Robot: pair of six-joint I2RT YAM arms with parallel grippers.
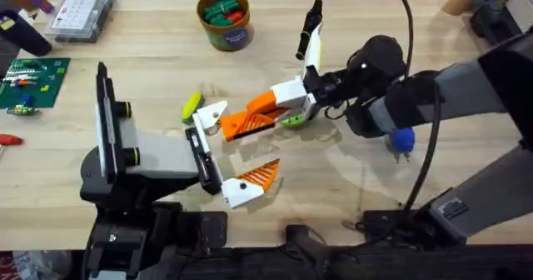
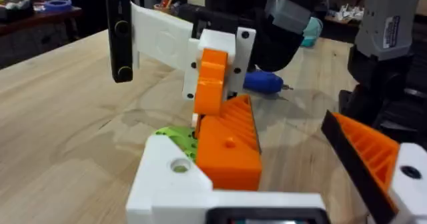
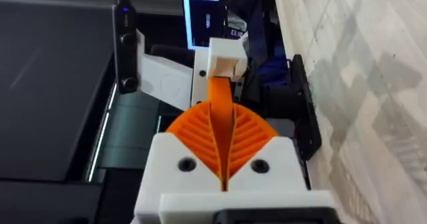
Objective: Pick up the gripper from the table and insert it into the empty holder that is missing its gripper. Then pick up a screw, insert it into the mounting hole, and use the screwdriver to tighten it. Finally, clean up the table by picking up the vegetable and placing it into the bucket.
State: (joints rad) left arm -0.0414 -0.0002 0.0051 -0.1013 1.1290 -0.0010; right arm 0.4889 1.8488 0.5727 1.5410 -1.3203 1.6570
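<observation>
- The right gripper (image 1: pixel 281 103), white fingers with orange ribbed pads, is clamped narrow on the gripper (image 1: pixel 248 120), a small orange wedge-shaped plastic finger with open ribbed slats.
- The wedge's end meets the holder (image 1: pixel 210 113), a small white pointed plastic mount on the black rail (image 1: pixel 202 157) of the left arm; in the left wrist view the two touch, but we cannot tell whether the wedge is seated.
- The left gripper (image 1: pixel 229 151) stands wide: the bare holder sits at one end of the rail, and the twin white mount with its orange ribbed finger (image 1: pixel 252 180) sits well apart at the other end, nearer the arm bases.
- A short yellow-green vegetable-like piece (image 1: pixel 191 106) lies just beside the holder, on the side away from the right arm.
- A bright green piece (image 1: pixel 293 121) lies on the light wooden table (image 1: pixel 150 55) under the right gripper, near the holder.
- The bucket (image 1: pixel 225 19), a small round tan-orange tub with a dark blue label band, stands well beyond the holder towards the table's far edge, with green and red items inside.
- A blue-handled screwdriver (image 1: pixel 402 140) lies well apart from the holder, past the right wrist.
- A green circuit board (image 1: pixel 32 82) lies far from the holder near the table's left edge.
</observation>
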